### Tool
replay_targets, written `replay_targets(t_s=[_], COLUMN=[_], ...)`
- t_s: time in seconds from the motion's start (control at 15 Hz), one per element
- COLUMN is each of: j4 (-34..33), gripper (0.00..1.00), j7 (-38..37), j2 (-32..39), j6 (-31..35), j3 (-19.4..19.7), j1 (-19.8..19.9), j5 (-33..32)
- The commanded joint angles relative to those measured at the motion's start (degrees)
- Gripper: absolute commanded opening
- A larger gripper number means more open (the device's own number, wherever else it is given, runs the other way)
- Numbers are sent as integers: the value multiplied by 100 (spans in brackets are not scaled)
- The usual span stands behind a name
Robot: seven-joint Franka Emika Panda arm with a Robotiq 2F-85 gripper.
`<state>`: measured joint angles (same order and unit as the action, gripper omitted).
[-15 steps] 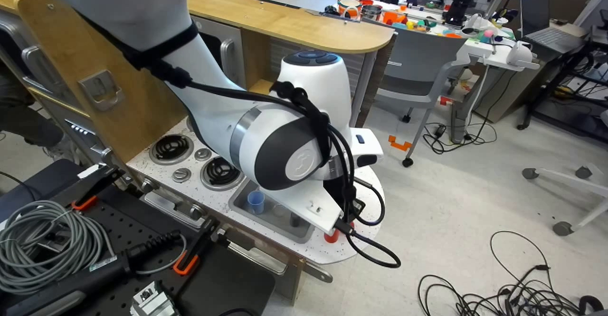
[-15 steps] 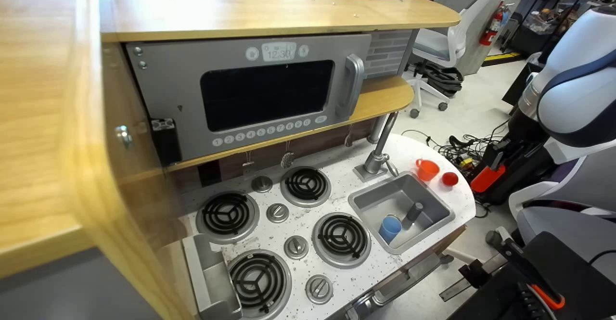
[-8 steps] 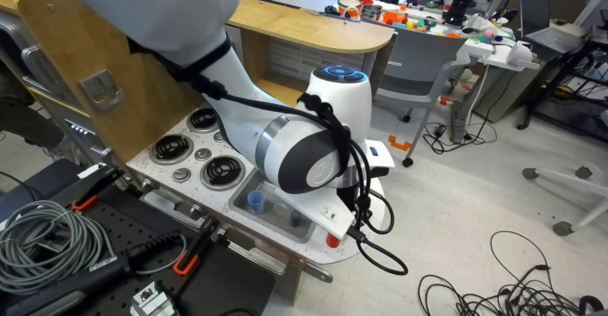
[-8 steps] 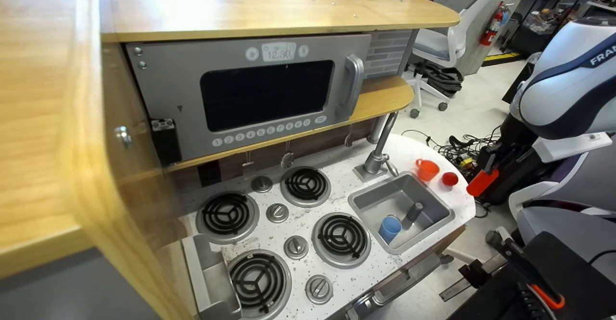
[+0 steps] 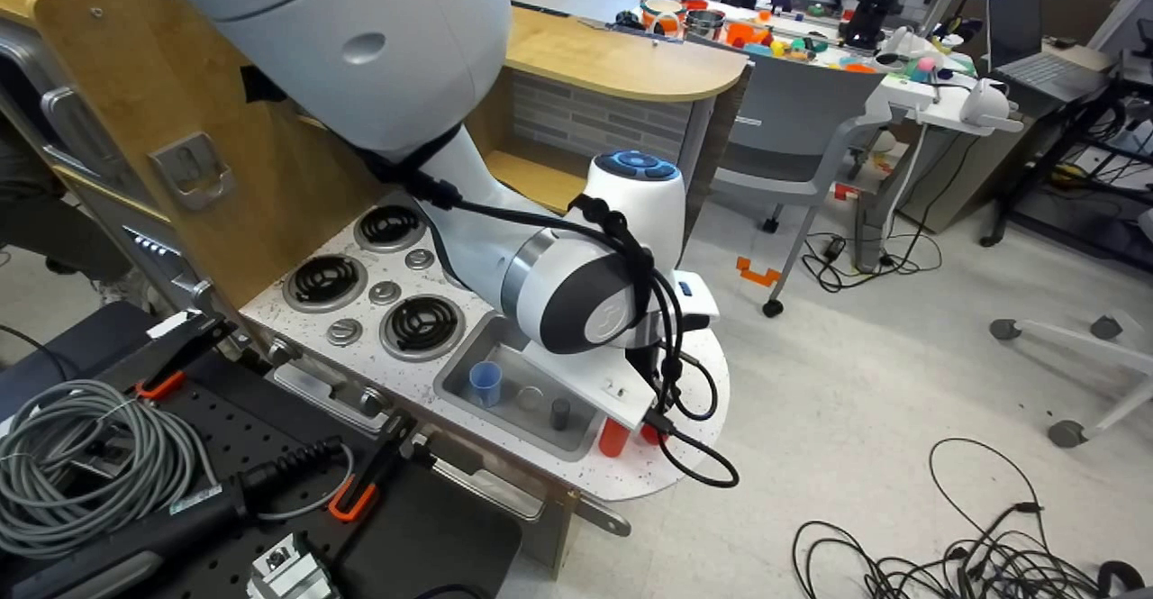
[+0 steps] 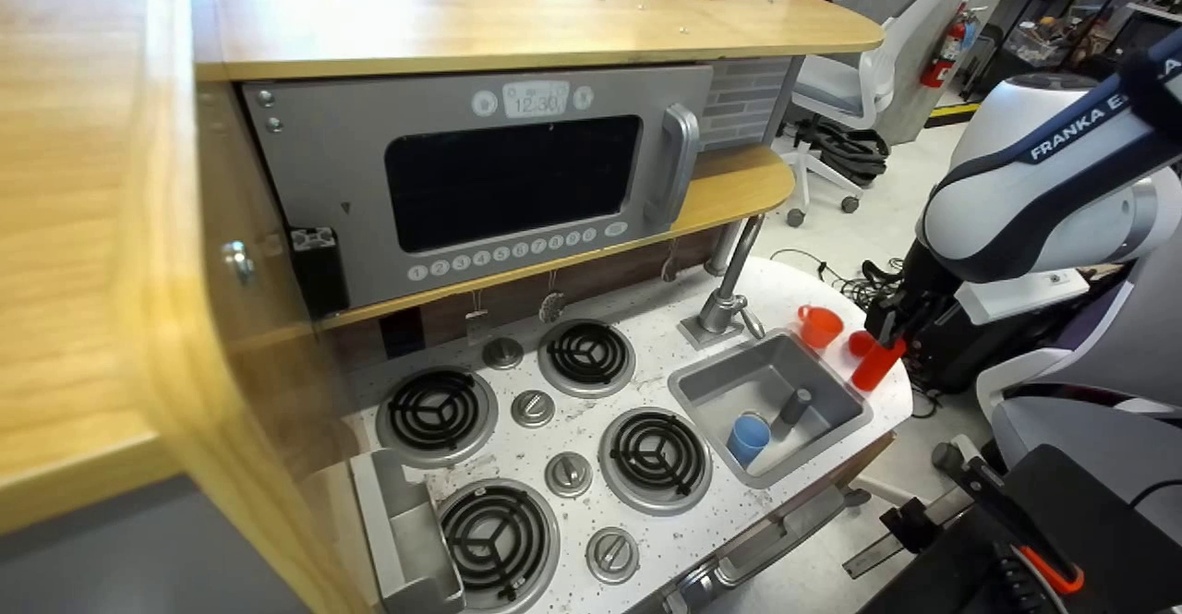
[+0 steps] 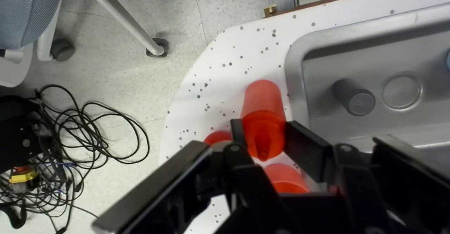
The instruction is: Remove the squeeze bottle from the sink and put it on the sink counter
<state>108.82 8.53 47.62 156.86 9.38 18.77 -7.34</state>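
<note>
The gripper (image 7: 264,133) has the red bottle (image 7: 263,98) clamped, black pads (image 7: 238,132) on both flanks! In the wrist view the nozzle (image 7: 263,153) points to 6 o'clock, the base to 12. And the bottle is out of the sink (image 7: 296,86), held over the rounded end of the counter (image 7: 251,47), just beside the basin's rim, the sink at 3 o'clock. In an exterior view the bottle tilts, top to 1 o'clock; whether its base touches the counter, I cannot tell. Behind the gripper the white arm (image 6: 983,217) angles in from about 2.

Close by on the counter, 2 more reds: a mug (image 6: 820,328) near the bottle at 10 o'clock, and a small round piece (image 7: 217,137), partly hidden, at about 8 in the wrist view.

In the sink, a blue cup (image 6: 749,439), and just beside it at 2 o'clock a dark grey cylinder (image 6: 795,405). The faucet (image 6: 723,307) stands at the sink's 11.

Further out, 4 black burners (image 6: 657,453) and 4 knobs (image 6: 533,408) spread between 7 and 10 o'clock, and a grey microwave (image 6: 512,180) at 10 reads 12:30. On the floor in the wrist view, a chair (image 7: 30,10) at 10!
</note>
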Motion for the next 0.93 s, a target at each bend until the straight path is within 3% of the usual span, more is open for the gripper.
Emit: replay_targets(t_s=[0.0, 0.07, 0.27, 0.47, 0.87], j4=[-377, -383, -285, -44, 564], gripper=[22, 60, 74, 97, 100], j7=[180, 188, 271, 285, 226], j2=[209, 213, 91, -144, -770], j6=[-315, -301, -285, -227, -39], j3=[-67, -55, -80, -131, -149], j1=[21, 2, -41, -131, -368], j5=[71, 52, 18, 21, -8])
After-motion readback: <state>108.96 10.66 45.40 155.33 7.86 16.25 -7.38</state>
